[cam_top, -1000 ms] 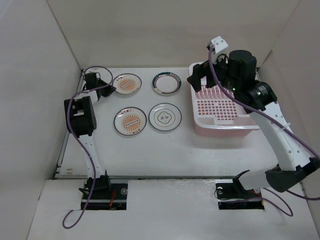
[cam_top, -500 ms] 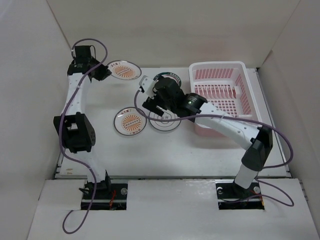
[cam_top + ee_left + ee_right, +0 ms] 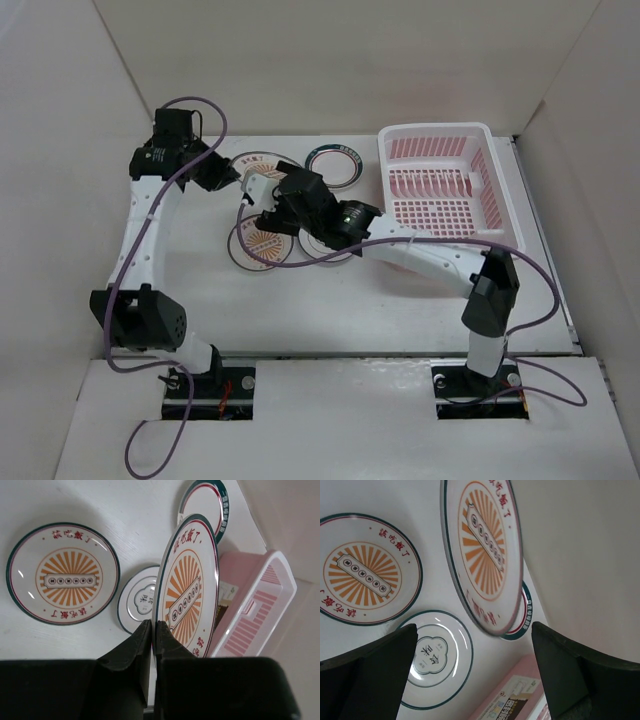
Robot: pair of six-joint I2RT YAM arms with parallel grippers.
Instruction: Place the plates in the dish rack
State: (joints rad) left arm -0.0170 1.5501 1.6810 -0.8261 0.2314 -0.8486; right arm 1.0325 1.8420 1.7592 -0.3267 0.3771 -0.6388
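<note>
The left pincer [image 3: 154,626] is squeezed shut on the edge of a small round white plate with a dark rim and an orange sunburst in the middle [image 3: 192,580]. This held plate stands up on its edge, off the flat white table [image 3: 125,510]. Out past the left pincer's fingertips, on its left side, a second sunburst plate [image 3: 62,572] of the same kind lies flat on the table. Right beyond the fingertips lies a small white ringed plate with thin dark circles [image 3: 136,605], partly hidden behind the held plate. Farther out is a white green-banded plate [image 3: 205,505], also flat. On the left pincer's right side sits the big pink-and-white plastic dish rack [image 3: 255,610], with no plate seen in it. The right pincer [image 3: 474,630] has its two black fingers [image 3: 370,667] spread far apart and holds nothing. The held plate is just ahead of its gap and does not touch either finger. The ringed plate lies beneath the gap, nearer the left finger. From above, the right arm [image 3: 430,262] reaches across the table and covers most of the ringed plate.
</note>
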